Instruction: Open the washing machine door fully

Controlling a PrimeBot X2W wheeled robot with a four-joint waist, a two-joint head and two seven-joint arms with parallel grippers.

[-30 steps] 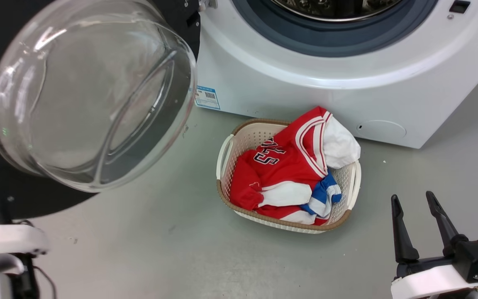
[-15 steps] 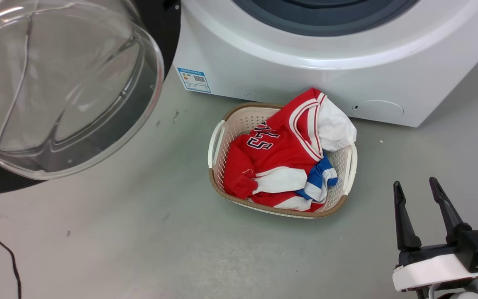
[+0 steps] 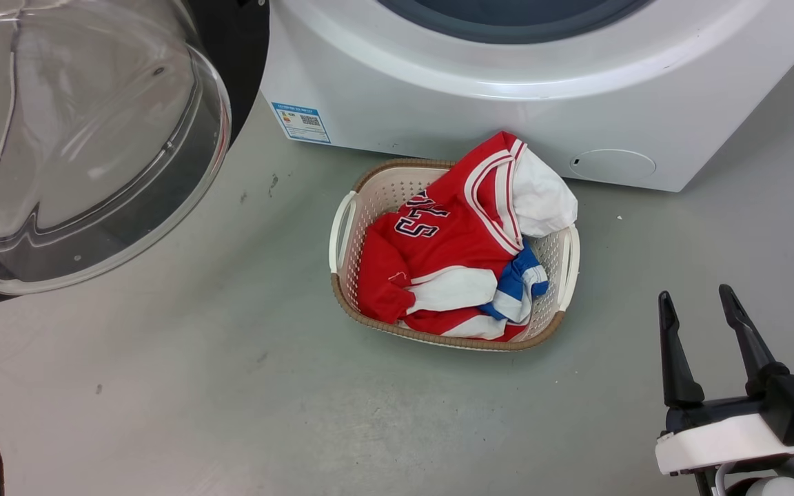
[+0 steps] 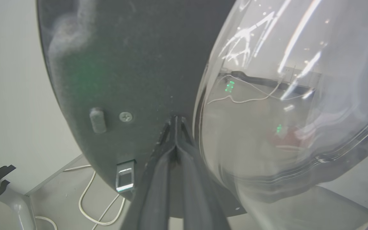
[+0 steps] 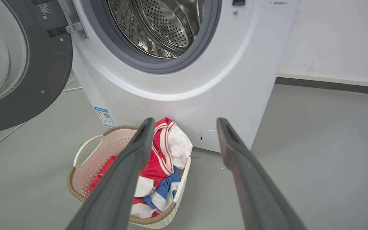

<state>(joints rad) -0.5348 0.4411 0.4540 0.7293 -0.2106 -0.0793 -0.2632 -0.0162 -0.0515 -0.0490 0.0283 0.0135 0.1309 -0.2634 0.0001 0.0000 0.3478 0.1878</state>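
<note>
Washing machine door [image 5: 51, 76] is swung open on its hinge, off to the left of the washing machine [image 3: 480, 103], with its glass bowl [image 3: 80, 138] bulging toward the head camera. Drum [image 5: 161, 28] and grey gasket [image 5: 133, 57] are exposed.

Left gripper [image 4: 175, 123]: fingers clenched together with nothing between them, tips against the door's black inner face, just beside the bowl's edge. The metal latch [image 4: 125, 175] sits near the door's rim, close to the fingers.

Right gripper [image 3: 695, 295]: released, fingers spread, empty, hanging over the floor [image 3: 231, 386] well apart from the machine.

Laundry basket [image 3: 345, 227] is on the floor just in front of the machine, holding a red jersey [image 3: 452, 241] and other clothes.
</note>
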